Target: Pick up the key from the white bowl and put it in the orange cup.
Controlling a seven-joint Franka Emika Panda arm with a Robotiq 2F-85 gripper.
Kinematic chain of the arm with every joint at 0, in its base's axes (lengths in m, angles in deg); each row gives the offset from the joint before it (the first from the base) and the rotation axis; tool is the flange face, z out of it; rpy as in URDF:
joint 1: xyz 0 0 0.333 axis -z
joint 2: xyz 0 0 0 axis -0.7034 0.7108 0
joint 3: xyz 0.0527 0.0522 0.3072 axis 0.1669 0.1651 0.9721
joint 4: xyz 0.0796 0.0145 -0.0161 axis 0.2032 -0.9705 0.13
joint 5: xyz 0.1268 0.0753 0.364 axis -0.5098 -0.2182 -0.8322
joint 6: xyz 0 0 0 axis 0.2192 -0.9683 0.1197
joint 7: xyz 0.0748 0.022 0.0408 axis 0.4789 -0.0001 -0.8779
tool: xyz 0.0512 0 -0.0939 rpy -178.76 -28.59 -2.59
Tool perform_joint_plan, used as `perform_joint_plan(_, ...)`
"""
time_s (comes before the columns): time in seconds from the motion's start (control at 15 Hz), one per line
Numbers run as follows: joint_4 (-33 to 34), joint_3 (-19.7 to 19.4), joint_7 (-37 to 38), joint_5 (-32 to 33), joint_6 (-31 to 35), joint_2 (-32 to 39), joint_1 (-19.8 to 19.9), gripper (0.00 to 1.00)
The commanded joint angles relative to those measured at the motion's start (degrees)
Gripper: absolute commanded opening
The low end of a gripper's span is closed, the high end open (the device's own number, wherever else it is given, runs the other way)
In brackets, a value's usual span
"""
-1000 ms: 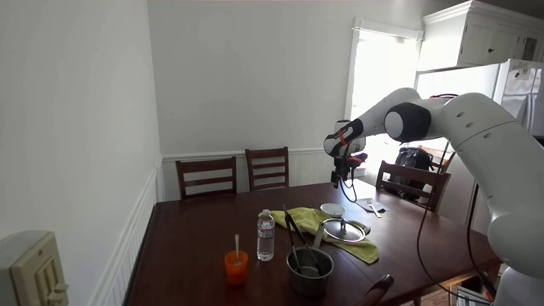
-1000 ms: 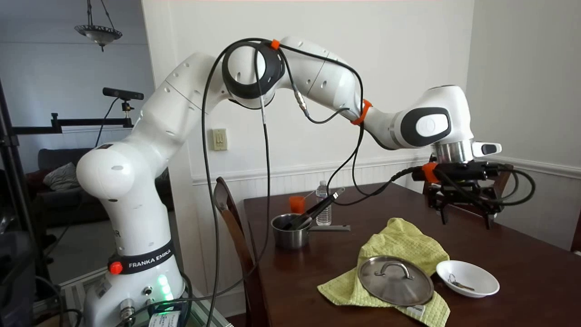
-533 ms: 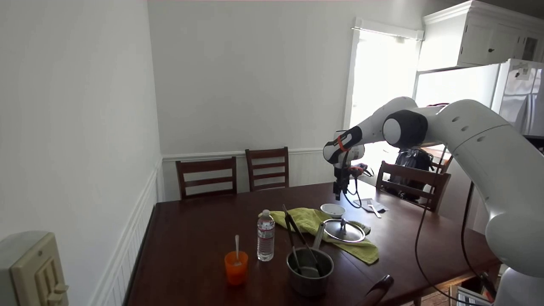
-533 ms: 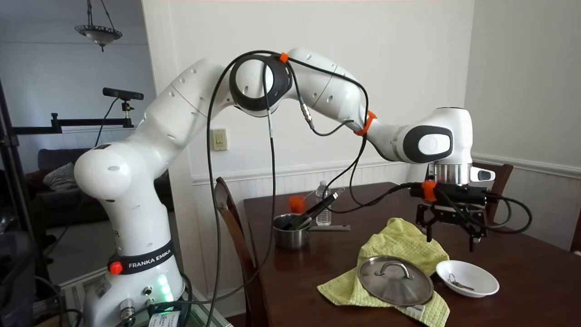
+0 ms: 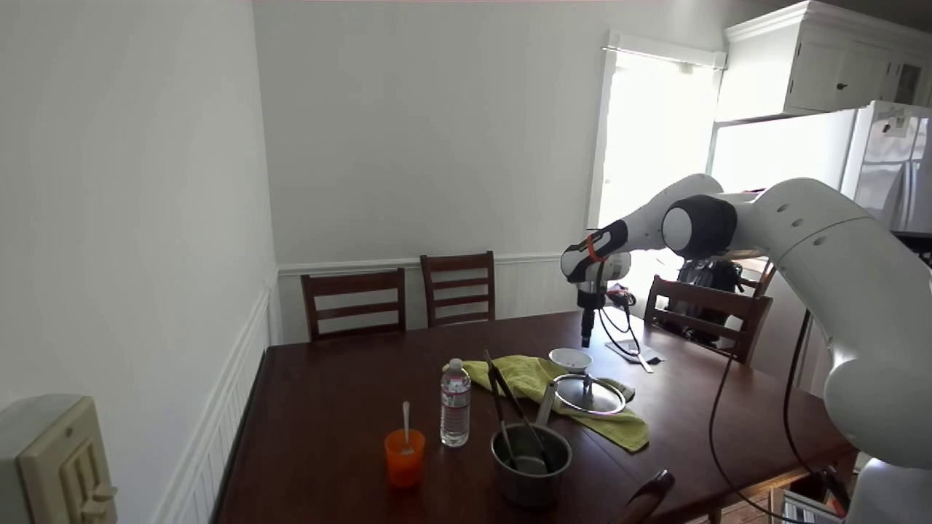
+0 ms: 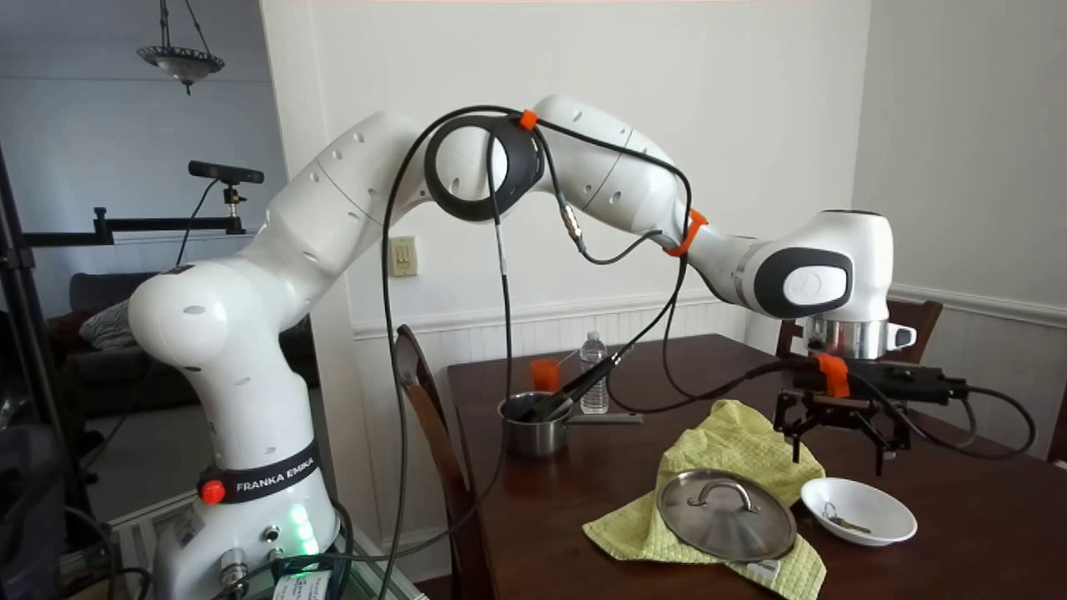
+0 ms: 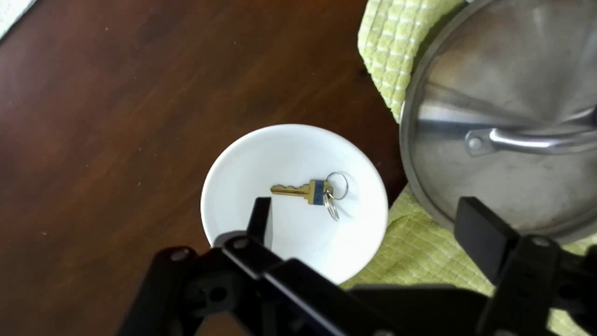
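**A:** Start close. Gripper [image 6: 838, 465]?

**B:** Jaws spread wide, nothing between them. Tips hang above the bowl, not touching. In the wrist view one finger [image 7: 260, 215] shows over the bowl, its mate out over the lid [image 7: 503, 186] and cloth [image 7: 419, 252].

**A:** Key?

**B:** Key [image 7: 311, 192] lies flat in the white bowl [image 7: 294, 224], rings [image 7: 331, 207] at its head. Not yet grasped. Step in hand, I judge: lining up.

**A:** Best approach?

**B:** Shift until the key sits midway between the tips. Then turn the wrist, near a quarter: the blade runs roughly along the closing line, so a pinch now would squeeze it end to end. Better across the head. Narrow the spread before entering, or a finger may catch the rim. Descend slowly, low to the bowl floor; thin key, likely to slip from a high pinch.

**A:** Farther out?

**B:** Pot [image 6: 536, 439] with utensil [image 6: 582, 387] leaning out, water bottle [image 5: 456, 407] near it. Lift straight, carry high.

**A:** Goal?

**B:** Orange cup [image 5: 405, 460], well apart from the bowl, stick [image 5: 406, 416] rising from it. Release should avoid that stick.
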Motion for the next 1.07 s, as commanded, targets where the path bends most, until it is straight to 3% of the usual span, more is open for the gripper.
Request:
perform_joint_plan(0.0,8.28,4.02,-13.43,-3.47,-2.94,5.15,4.55,1.0)
perform_joint_plan(0.27,14.25,7.93,-23.33,-7.39,-5.99,9.19,5.76,1.0)
perform_joint_plan(0.47,21.87,11.12,-26.62,-9.72,-13.25,14.35,7.07,1.0)
perform_joint_plan(0.67,26.8,10.51,-21.24,-10.57,-17.92,18.08,6.43,1.0)
perform_joint_plan(0.8,28.67,8.29,-17.47,-12.25,-16.57,19.23,5.31,1.0)
perform_joint_plan(1.0,28.32,8.62,-10.81,-11.82,-13.62,19.25,5.97,1.0)
